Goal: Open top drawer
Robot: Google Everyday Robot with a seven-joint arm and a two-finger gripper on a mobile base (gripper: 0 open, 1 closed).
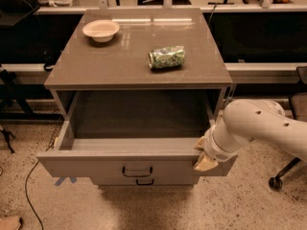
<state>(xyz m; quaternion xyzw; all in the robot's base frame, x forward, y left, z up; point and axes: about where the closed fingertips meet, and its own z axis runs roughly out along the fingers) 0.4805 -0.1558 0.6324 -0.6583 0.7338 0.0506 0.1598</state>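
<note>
The top drawer point(96, 163) is pulled far out of the grey cabinet. Its deep grey interior point(139, 116) shows nothing in it. Its black bar handle point(137, 170) sits at the centre of the wide front. My gripper point(202, 153) is at the right end of the drawer front, against its top edge, on the end of my white arm point(259, 128), which reaches in from the right. A lower drawer's smaller black handle point(145, 181) peeks out below the open front.
On the cabinet top point(96, 71) lie a cream bowl point(100, 30) at the back left and a green can point(166, 57) on its side near the middle. A chair base with a caster point(276, 182) stands at the right. A cable point(26, 195) runs over the floor at the left.
</note>
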